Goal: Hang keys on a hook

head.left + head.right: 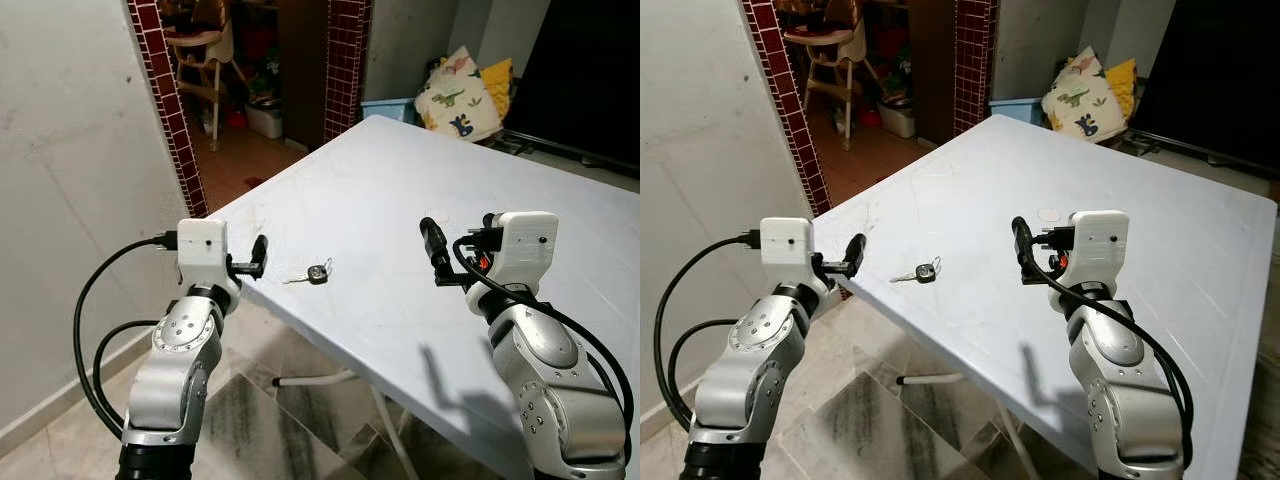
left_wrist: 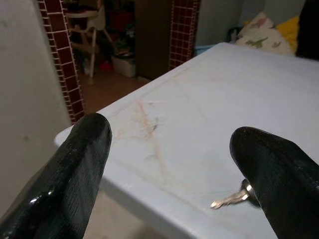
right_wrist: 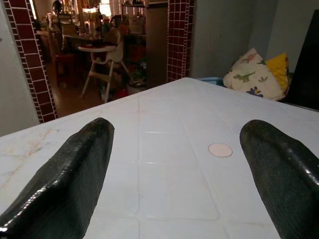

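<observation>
A silver key with a black fob, the keys (image 1: 316, 273), lies flat on the white table (image 1: 420, 190) near its left corner; it shows partly behind a finger in the left wrist view as keys (image 2: 234, 198). My left gripper (image 1: 259, 255) is open, level with the table's corner, just left of the keys. My right gripper (image 1: 435, 255) is open above the table, well right of the keys. Both hold nothing. I see no hook.
A plain wall (image 1: 70, 160) stands at the left, with red-tiled pillars (image 1: 165, 100) framing a doorway to a room with a high chair (image 1: 200, 60). Patterned cushions (image 1: 462, 95) lie beyond the table's far end. A small round sticker (image 3: 220, 150) sits on the tabletop.
</observation>
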`<state>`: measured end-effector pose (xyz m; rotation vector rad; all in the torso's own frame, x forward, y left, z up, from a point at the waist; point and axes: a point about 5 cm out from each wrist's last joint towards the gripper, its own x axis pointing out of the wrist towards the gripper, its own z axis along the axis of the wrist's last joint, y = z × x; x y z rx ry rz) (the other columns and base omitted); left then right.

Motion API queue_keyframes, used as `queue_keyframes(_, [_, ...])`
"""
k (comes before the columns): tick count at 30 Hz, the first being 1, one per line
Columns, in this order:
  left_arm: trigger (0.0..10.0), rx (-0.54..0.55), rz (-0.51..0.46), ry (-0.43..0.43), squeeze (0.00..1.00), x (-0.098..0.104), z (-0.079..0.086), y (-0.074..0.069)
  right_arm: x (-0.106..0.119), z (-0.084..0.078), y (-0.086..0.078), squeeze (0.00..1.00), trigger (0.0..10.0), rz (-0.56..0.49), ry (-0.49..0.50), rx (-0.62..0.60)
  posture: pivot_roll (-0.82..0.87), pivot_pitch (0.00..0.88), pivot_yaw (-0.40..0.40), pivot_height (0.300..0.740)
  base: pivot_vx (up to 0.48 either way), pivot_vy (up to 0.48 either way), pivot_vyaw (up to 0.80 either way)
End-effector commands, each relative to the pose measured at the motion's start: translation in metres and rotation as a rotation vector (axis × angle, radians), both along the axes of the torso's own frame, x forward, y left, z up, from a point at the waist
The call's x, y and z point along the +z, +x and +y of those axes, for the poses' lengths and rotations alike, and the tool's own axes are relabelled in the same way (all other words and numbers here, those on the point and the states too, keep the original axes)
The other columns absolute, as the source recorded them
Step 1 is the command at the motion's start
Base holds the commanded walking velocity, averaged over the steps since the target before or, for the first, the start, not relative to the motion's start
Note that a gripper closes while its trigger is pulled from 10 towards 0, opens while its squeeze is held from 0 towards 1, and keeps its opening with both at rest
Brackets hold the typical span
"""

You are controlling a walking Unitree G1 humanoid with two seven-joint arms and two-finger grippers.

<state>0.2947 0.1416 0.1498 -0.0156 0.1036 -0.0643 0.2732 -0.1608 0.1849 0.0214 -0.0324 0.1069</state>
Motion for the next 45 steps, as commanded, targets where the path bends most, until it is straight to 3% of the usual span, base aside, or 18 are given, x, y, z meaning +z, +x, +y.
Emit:
queue_keyframes(1, [10.0,0.057,0.052,0.041,0.00,-0.008,0.010,-0.002,0.000,0.005,0.002,0.00,10.0,0.022,0.000,0.041,0.06,0.000,-0.007,0.740,0.000,0.000,0.00])
queue_keyframes(7, [10.0,0.097,0.162,0.063,0.00,-0.028,0.026,-0.008,-0.008,0.016,0.008,0.00,10.0,0.069,0.000,0.094,0.08,0.000,-0.011,0.740,0.000,0.000,0.00])
queue_keyframes(9, [10.0,0.065,0.208,0.087,0.00,-0.038,0.032,-0.015,-0.014,0.020,0.012,0.00,10.0,0.095,0.000,0.098,0.09,0.000,-0.016,0.740,0.000,0.000,0.00])
queue_keyframes(13, [10.0,0.039,0.202,0.125,0.00,-0.040,0.036,-0.022,-0.018,0.021,0.015,0.00,10.0,0.112,0.005,0.090,0.12,0.000,-0.029,0.740,0.000,0.000,0.00])
queue_keyframes(15, [10.0,0.045,0.200,0.134,0.00,-0.039,0.038,-0.024,-0.023,0.021,0.017,0.00,10.0,0.129,-0.058,0.097,0.12,0.000,-0.032,0.740,0.000,0.000,0.80])
queue_keyframes(18, [10.0,0.050,0.198,0.131,0.00,-0.038,0.037,-0.024,-0.023,0.023,0.019,0.00,10.0,0.119,-0.003,0.089,0.14,0.000,-0.042,0.740,0.000,0.000,0.80])
queue_keyframes(21, [10.0,0.027,0.197,0.107,0.00,-0.034,0.029,-0.027,-0.023,0.025,0.022,0.00,10.0,0.118,0.020,0.101,0.15,0.000,-0.046,0.740,0.000,0.000,0.80])
queue_keyframes(26, [10.0,-0.026,0.170,0.144,0.00,-0.030,0.020,-0.025,-0.022,0.026,0.026,0.00,10.0,0.119,0.017,0.097,0.15,0.000,-0.050,0.740,0.000,0.000,0.80])
queue_keyframes(33, [10.0,-0.054,0.208,0.134,0.00,-0.035,0.011,-0.021,-0.022,0.026,0.031,0.00,10.0,0.118,0.017,0.078,0.15,0.000,-0.047,0.740,0.000,0.000,0.80])
queue_keyframes(36, [10.0,-0.158,0.216,0.090,0.00,-0.035,-0.003,-0.021,-0.024,0.025,0.033,0.00,10.0,0.125,0.004,0.048,0.15,0.000,-0.051,0.740,0.000,0.000,0.80])
queue_keyframes(41, [10.0,-0.476,0.185,0.095,0.00,-0.030,-0.036,-0.024,-0.033,0.014,0.037,0.00,10.0,0.177,0.005,-0.069,0.16,0.000,-0.054,0.740,0.000,0.000,0.11])
queue_keyframes(45, [10.0,-0.513,0.188,0.083,0.00,-0.029,-0.043,-0.024,-0.038,0.009,0.034,0.00,10.0,0.202,-0.007,-0.118,0.15,0.000,-0.047,0.740,0.000,0.000,0.00])
